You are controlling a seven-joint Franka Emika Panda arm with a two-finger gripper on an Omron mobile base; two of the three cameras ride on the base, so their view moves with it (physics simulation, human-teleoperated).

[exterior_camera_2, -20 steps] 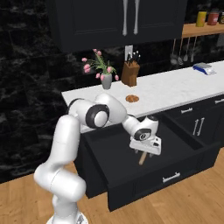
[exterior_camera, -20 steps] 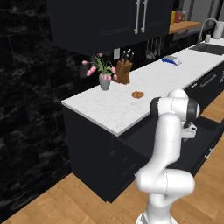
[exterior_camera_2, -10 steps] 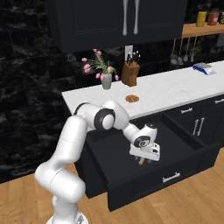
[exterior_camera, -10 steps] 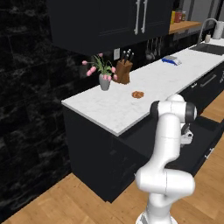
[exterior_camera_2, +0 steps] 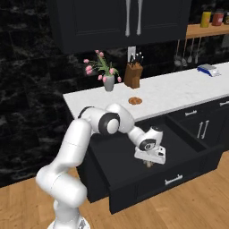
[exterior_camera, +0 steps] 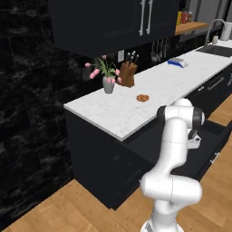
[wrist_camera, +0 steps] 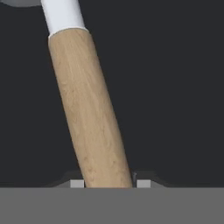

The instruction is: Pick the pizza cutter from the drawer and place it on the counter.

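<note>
Gripper [exterior_camera_2: 150, 162] clamped on the pizza cutter [wrist_camera: 87, 109] by its wooden handle, head toward 11 o'clock in the hand view, inside the open drawer [exterior_camera_2: 179, 179] below the counter [exterior_camera_2: 179, 91].

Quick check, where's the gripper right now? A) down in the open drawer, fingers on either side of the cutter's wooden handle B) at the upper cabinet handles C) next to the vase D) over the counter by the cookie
A: the gripper is low inside the open drawer, and the hand view shows the pizza cutter handle running between the fingertips.
</note>
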